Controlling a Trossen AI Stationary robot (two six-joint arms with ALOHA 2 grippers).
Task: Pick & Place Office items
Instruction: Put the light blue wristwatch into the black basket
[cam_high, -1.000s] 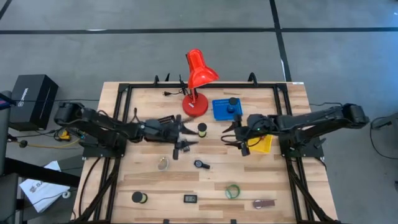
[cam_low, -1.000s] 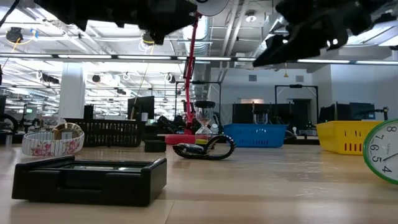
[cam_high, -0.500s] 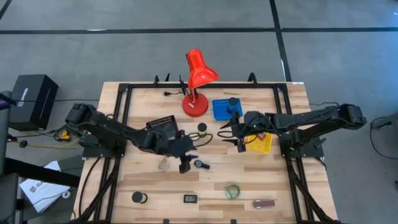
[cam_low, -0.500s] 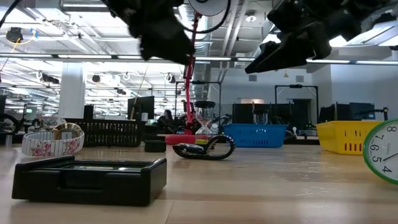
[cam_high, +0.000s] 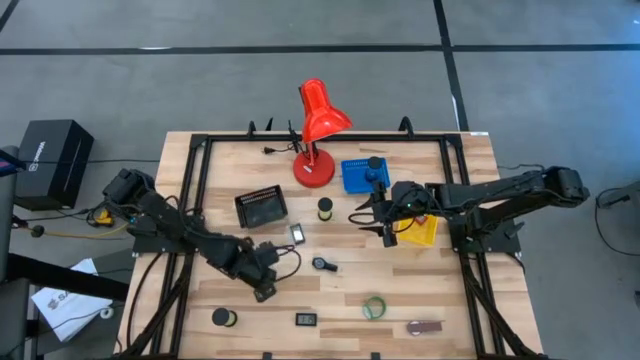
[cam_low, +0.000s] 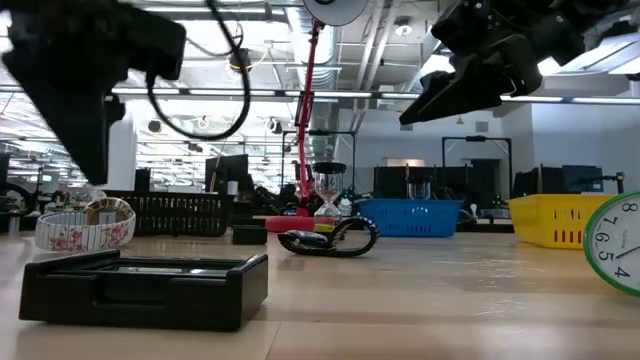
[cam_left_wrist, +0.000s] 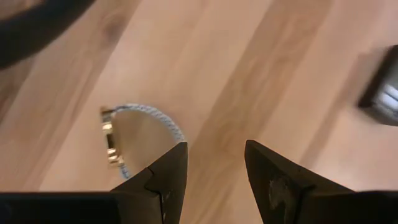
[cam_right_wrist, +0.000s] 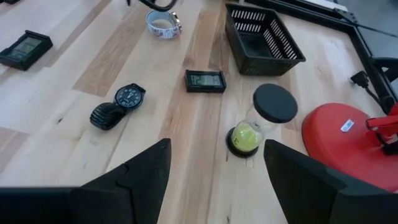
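My left gripper (cam_left_wrist: 214, 163) points down, open, just above a pale floral wristwatch (cam_left_wrist: 134, 138) that lies flat on the wood. The watch sits to one side of the fingers, not between them. In the high view this gripper (cam_high: 264, 290) is near the table's front left and the arm hides the watch. The low view shows the watch (cam_low: 85, 225) below the arm. My right gripper (cam_right_wrist: 214, 163) hangs open and empty over the table's right middle (cam_high: 385, 225). A black wristwatch (cam_high: 323, 264), a small black clock (cam_high: 297, 234) and an hourglass (cam_high: 325, 208) lie between the arms.
A black basket (cam_high: 260, 207), red lamp (cam_high: 318, 125), blue tray (cam_high: 363, 175) and yellow tray (cam_high: 422, 232) stand at the back. Near the front edge lie a black-capped hourglass (cam_high: 222, 317), a black clock (cam_high: 306, 320), a green ring (cam_high: 374, 307) and a maroon oblong (cam_high: 424, 327).
My left arm has swung from over the black basket at the table's middle toward the near left. It has sunk and tipped its gripper from nearly level to pointing down over the floral watch. The basket now shows uncovered.
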